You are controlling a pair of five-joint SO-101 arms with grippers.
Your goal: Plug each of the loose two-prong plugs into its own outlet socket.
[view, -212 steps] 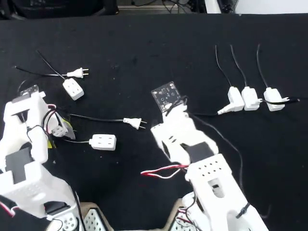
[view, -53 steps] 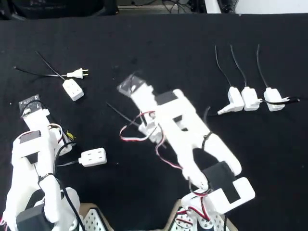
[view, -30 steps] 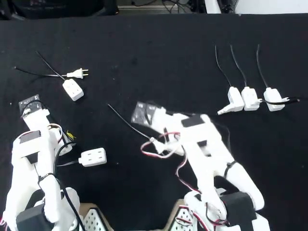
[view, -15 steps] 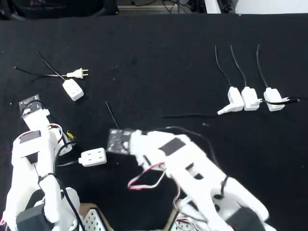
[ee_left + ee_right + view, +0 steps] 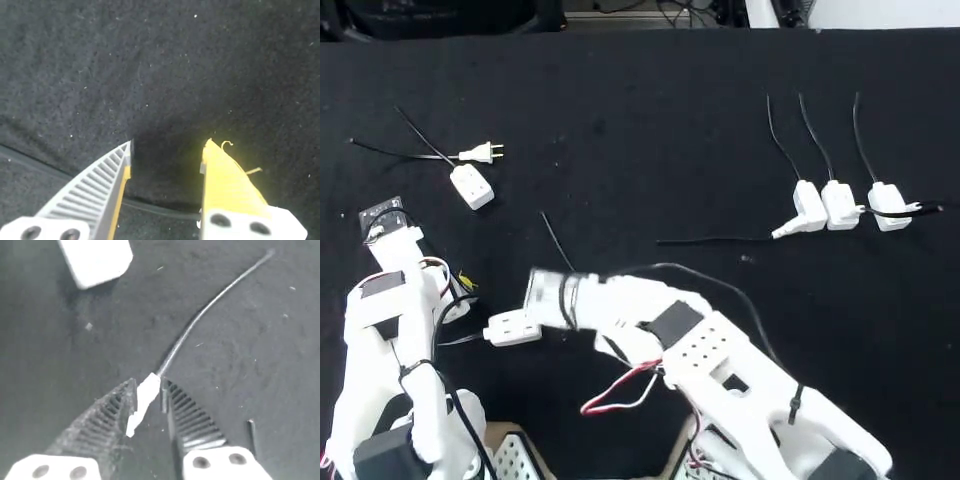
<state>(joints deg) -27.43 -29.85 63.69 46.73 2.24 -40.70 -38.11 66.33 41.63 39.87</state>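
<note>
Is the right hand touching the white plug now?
Touching. In the right wrist view the white plug sits pinched between the fingers of the right hand, with no visible gap on either side.

We see a robotics lab bench: a table [image 5: 650, 120] in black cloth, a white left arm [image 5: 382, 345] and right arm [image 5: 730, 375] at its near edge, red servo wires [image 5: 620, 392] exposed. Cables [image 5: 685, 12] trail beyond the far edge.
</note>
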